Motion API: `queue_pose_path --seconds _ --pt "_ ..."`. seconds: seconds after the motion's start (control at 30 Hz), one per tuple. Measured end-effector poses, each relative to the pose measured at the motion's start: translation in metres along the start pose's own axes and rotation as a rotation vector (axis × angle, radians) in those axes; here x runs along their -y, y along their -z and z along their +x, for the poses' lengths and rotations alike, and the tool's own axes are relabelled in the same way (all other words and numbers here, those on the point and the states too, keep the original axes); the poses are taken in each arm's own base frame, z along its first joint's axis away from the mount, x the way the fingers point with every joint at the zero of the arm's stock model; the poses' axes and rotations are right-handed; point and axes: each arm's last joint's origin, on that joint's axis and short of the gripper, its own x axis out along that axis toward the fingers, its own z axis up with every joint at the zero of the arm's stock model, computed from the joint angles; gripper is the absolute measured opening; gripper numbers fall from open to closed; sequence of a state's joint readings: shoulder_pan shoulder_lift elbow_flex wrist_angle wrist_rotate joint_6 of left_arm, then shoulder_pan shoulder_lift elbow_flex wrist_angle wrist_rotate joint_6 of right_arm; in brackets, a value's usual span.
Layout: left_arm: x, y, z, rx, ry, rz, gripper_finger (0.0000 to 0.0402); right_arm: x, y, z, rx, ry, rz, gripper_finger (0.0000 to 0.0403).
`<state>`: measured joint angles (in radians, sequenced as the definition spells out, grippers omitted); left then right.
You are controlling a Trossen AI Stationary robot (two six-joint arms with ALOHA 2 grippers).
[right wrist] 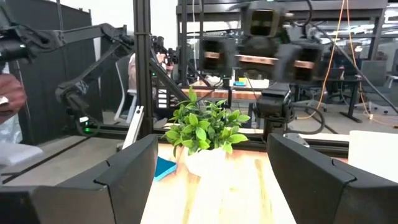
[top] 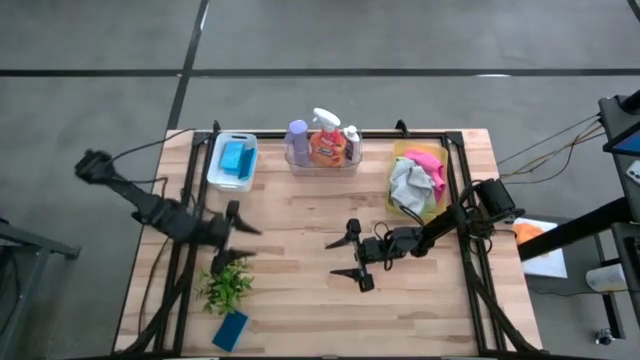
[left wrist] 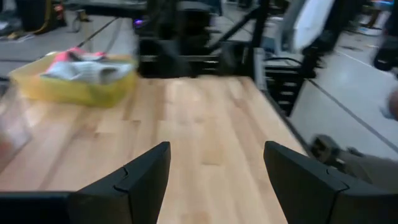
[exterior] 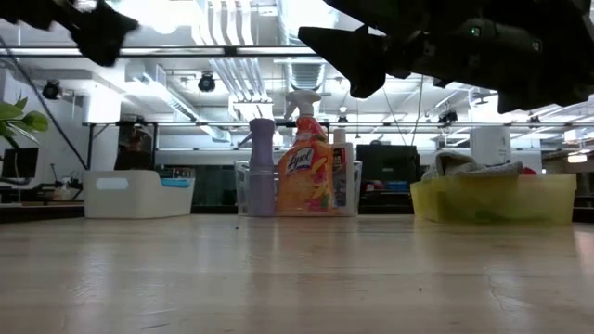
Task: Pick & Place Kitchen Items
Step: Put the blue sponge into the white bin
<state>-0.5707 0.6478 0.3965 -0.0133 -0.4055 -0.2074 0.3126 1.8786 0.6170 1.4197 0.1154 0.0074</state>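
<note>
Far across the table, a clear tray (top: 322, 165) holds a purple bottle (top: 297, 138), an orange spray bottle (top: 326, 146) with a white trigger and a small white bottle (top: 351, 140). Blue sponges (top: 233, 158) lie in a white tray (top: 214, 172) at the far left. Pink and grey cloths (top: 416, 176) are heaped in a yellow tray (top: 400, 152) at the far right. Another blue sponge (top: 230, 330) lies flat near the front left edge. My left gripper (top: 245, 238) hovers open over the table's left part. My right gripper (top: 338, 257) hangs open over the middle, pointing left.
A small green plant (top: 227, 284) in a white pot stands between my left gripper and the loose sponge, also seen straight ahead of my right gripper as the plant (right wrist: 203, 129). Bare wood lies across the middle and near right. A person's hand (right wrist: 9, 93) shows beyond the table.
</note>
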Motion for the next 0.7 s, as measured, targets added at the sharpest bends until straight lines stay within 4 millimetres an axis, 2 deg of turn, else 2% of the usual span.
queue_pose_path --seconds 0.2,0.33,0.47,0.7 --pt "0.047 -0.006 -0.006 -0.026 0.077 0.068 0.0267 0.0 -0.002 0.003 0.008 0.0 0.001 0.0304" --pt "0.078 -0.017 0.002 -0.107 0.129 0.126 0.0267 -0.001 -0.002 0.005 -0.001 0.0 0.0 0.0304" --pt "0.106 -0.022 0.016 -0.281 0.132 0.153 0.0267 -0.001 -0.001 0.006 -0.015 0.0 -0.001 0.0304" --pt "0.152 -0.013 0.043 -0.593 0.17 0.097 0.0267 -0.001 0.0 0.006 -0.022 0.0 0.007 0.0304"
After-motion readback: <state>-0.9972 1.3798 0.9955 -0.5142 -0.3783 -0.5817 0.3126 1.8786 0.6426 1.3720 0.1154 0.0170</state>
